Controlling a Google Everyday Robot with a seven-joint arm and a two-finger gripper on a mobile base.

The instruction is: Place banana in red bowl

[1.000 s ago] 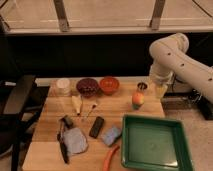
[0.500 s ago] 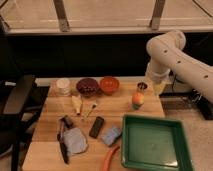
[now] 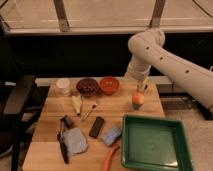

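Note:
The banana (image 3: 76, 104) is a small pale-yellow tapered piece lying on the wooden table (image 3: 50, 157), left of centre. The red bowl (image 3: 109, 84) is a bright orange-red bowl at the back of the table, to the banana's upper right. My gripper (image 3: 141, 85) hangs from the white arm (image 3: 150, 47) at the back right. It is just right of the red bowl, above a round orange-yellow fruit (image 3: 138, 100), and far from the banana.
A maroon bowl (image 3: 88, 87) and a white container (image 3: 63, 86) stand left of the red bowl. A green tray (image 3: 152, 142), a carrot (image 3: 111, 157), a blue sponge (image 3: 111, 135), a black bar (image 3: 96, 126), a grey cloth (image 3: 75, 141) and a brush (image 3: 90, 110) are on the table. A black chair (image 3: 15, 107) stands at left.
The arm and gripper have shifted to the left, towards the red bowl. Nothing on the table has moved.

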